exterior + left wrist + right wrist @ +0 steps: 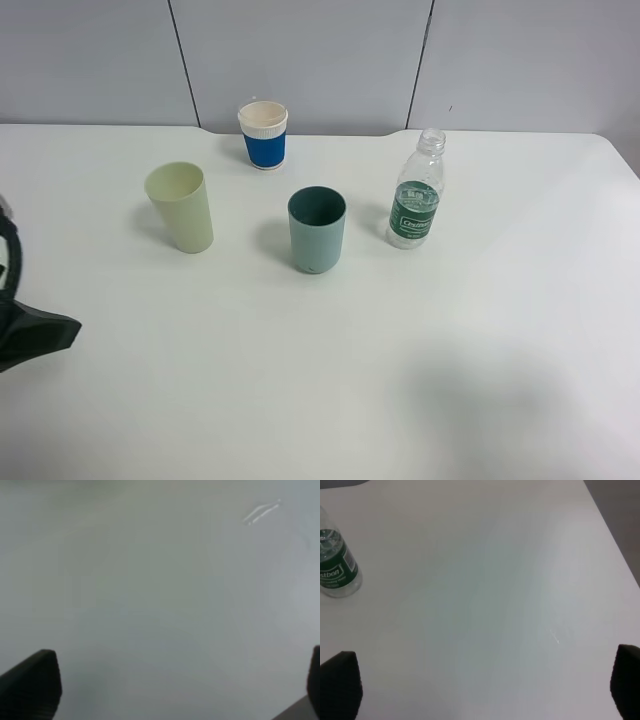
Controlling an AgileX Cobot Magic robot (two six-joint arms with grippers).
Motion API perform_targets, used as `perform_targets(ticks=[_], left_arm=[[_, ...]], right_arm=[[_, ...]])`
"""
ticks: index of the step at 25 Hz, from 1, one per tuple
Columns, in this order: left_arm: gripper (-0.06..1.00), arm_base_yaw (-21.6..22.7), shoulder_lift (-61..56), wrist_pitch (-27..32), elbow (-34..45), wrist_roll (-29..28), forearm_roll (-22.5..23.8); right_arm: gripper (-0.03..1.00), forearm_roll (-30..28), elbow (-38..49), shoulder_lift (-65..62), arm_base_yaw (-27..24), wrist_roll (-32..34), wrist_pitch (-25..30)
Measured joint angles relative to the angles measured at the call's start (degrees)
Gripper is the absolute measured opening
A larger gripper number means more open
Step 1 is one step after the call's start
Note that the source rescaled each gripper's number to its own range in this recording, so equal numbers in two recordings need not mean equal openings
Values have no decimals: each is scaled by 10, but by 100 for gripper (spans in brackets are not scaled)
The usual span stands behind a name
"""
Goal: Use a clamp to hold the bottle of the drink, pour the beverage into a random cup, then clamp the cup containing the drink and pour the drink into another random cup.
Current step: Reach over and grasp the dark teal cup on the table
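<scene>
A clear plastic bottle (415, 190) with a green label stands upright at the centre right of the white table; it also shows in the right wrist view (335, 560). A teal cup (317, 228) stands to its left, a pale green cup (180, 207) further left, and a white paper cup with a blue sleeve (263, 135) at the back. My left gripper (172, 690) is open over bare table, with only its fingertips (30, 685) showing. My right gripper (482, 685) is open and empty, well short of the bottle, and is out of the exterior view.
A dark part of my left arm (30, 335) pokes in at the table's left edge. The table's right edge (615, 535) runs close to my right gripper. A grey panelled wall (320, 60) stands behind the table.
</scene>
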Motion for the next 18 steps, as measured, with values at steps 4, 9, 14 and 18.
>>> perform_targets(ticks=[4,9,14,18], left_arm=[[100,-39,62,-62,23,-43,-8],[100,-87,138,-151,32,-82,-12],[100,-138,210,-252,36,-84,-12],[100,-174,275,-342,36,-72,-12]], right_arm=[[100,0,0,0,0,0,0],[100,0,0,0,0,0,0],[100,0,0,0,0,0,0],[100,0,0,0,0,0,0]])
